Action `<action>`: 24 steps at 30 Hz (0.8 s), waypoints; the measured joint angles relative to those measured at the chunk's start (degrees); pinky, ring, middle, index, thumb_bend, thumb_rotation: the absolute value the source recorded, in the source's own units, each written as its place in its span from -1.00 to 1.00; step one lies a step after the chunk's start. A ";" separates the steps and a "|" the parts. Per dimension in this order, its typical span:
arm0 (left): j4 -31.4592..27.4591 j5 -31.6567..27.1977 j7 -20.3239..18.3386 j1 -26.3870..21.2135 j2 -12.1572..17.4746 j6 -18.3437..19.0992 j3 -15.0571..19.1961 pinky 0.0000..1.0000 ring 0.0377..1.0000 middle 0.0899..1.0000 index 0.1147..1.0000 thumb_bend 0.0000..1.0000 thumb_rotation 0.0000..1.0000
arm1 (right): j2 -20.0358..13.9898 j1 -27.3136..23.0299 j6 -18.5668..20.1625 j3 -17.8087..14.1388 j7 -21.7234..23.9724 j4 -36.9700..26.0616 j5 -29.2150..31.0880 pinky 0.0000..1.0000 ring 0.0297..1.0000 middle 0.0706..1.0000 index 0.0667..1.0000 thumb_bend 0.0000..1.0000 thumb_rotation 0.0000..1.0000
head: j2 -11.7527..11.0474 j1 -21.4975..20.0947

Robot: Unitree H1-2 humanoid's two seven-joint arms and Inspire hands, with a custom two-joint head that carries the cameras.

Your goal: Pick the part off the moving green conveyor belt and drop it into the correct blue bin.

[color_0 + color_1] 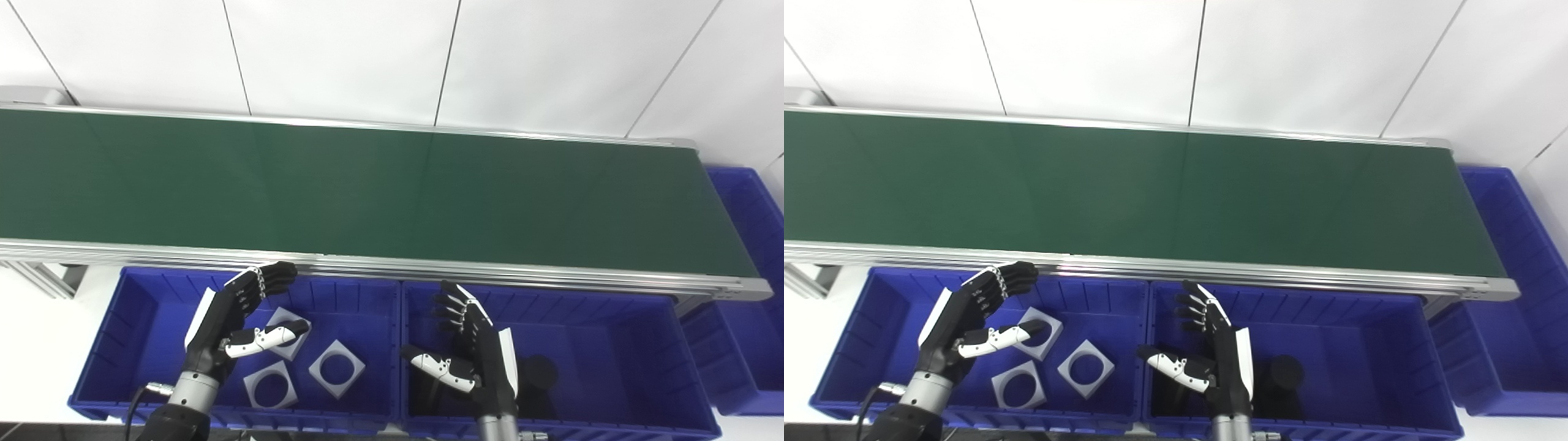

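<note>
Left eye view: square parts [336, 369] lie just beside left hand [236, 318] fingers [269, 278].

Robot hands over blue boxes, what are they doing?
They are waiting. The green conveyor belt has no part on it in view. The left hand hovers open over the left blue bin, which holds three grey square parts with round holes. The right hand hovers open over the right blue bin, where a black round part sits. Neither hand holds anything.
</note>
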 measured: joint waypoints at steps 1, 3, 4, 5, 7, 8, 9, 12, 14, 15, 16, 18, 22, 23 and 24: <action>-0.04 0.01 -0.02 0.01 0.00 0.01 0.00 0.49 0.46 0.42 0.34 0.27 -0.96 | 0.00 0.01 0.20 -0.04 0.00 -0.06 0.03 0.27 0.41 0.48 0.60 0.32 -0.75 | 0.00 0.27; -0.13 0.04 -0.03 0.04 -0.03 0.03 0.01 0.49 0.45 0.42 0.34 0.29 -0.98 | -0.03 0.11 0.42 -0.06 0.01 -0.24 0.11 0.28 0.42 0.49 0.61 0.32 -0.76 | -0.26 0.97; -0.18 0.04 -0.03 0.09 -0.11 0.07 0.05 0.49 0.45 0.41 0.34 0.30 -0.98 | -0.04 0.19 0.49 -0.06 0.03 -0.34 0.14 0.28 0.42 0.50 0.61 0.32 -0.77 | -0.26 0.97; -0.25 0.04 -0.03 0.16 -0.25 0.18 0.05 0.50 0.45 0.42 0.35 0.31 -0.99 | -0.10 0.28 0.52 -0.06 0.04 -0.46 0.23 0.28 0.42 0.50 0.61 0.33 -0.77 | -0.26 0.97; -0.35 0.03 -0.04 0.33 -0.53 0.58 -0.05 0.54 0.47 0.43 0.38 0.32 -1.00 | -0.31 0.39 0.52 -0.07 0.12 -0.48 0.66 0.28 0.42 0.50 0.62 0.33 -0.77 | -0.61 2.63; -0.38 -0.01 -0.07 0.43 -0.70 1.02 -0.11 0.57 0.49 0.45 0.40 0.32 -1.00 | -0.49 0.44 0.52 -0.07 0.16 -0.48 0.83 0.27 0.42 0.49 0.61 0.34 -0.76 | -0.70 2.99; -0.40 -0.05 -0.15 0.56 -0.94 1.30 -0.17 0.59 0.51 0.46 0.42 0.31 -1.00 | -0.78 0.52 0.52 -0.11 0.37 -0.48 1.04 0.27 0.41 0.48 0.60 0.35 -0.77 | -0.88 3.34; -0.43 -0.05 -0.21 1.06 -1.88 2.19 -0.45 0.59 0.51 0.47 0.43 0.29 -1.00 | -1.58 0.94 0.51 -0.41 0.72 -0.48 1.75 0.26 0.39 0.47 0.59 0.35 -0.78 | -1.32 4.57; -0.43 -0.06 -0.28 1.49 -2.49 2.53 -0.74 0.58 0.52 0.49 0.45 0.28 -1.00 | -2.23 1.22 0.50 -0.57 0.98 -0.49 2.41 0.26 0.40 0.48 0.60 0.34 -0.80 | -1.32 4.75; -0.43 -0.08 -0.34 1.64 -2.68 2.69 -0.91 0.58 0.52 0.49 0.46 0.27 -1.00 | -2.62 1.36 0.50 -0.59 1.23 -0.54 2.92 0.26 0.40 0.49 0.61 0.34 -0.80 | -1.58 5.53; -0.42 -0.08 -0.41 1.75 -2.87 2.85 -1.02 0.58 0.52 0.49 0.48 0.28 -1.00 | -3.01 1.51 0.50 -0.67 1.52 -0.64 3.50 0.26 0.40 0.49 0.62 0.34 -0.78 | -1.76 6.50; -0.40 -0.04 -0.41 1.86 -3.28 2.98 -1.16 0.56 0.53 0.51 0.50 0.32 -1.00 | -3.63 1.79 0.50 -0.91 1.99 -0.98 3.95 0.26 0.39 0.49 0.62 0.36 -0.73 | -1.93 7.47; -0.38 0.37 -0.36 2.15 -4.10 3.42 -2.01 0.57 0.55 0.54 0.54 0.33 -0.96 | -4.85 2.23 0.50 -1.45 2.37 -1.98 4.64 0.25 0.39 0.49 0.62 0.38 -0.73 | -2.11 8.53; -0.37 0.40 -0.35 2.28 -4.28 3.44 -2.25 0.57 0.55 0.54 0.54 0.33 -0.97 | -5.04 2.29 0.50 -1.54 2.52 -2.05 4.80 0.25 0.39 0.49 0.62 0.38 -0.74 | -2.20 9.40; -0.36 0.44 -0.36 2.39 -4.38 3.44 -2.46 0.57 0.56 0.55 0.55 0.32 -0.97 | -5.18 2.35 0.50 -1.59 2.65 -2.10 4.93 0.24 0.38 0.49 0.62 0.39 -0.74 | -2.28 9.76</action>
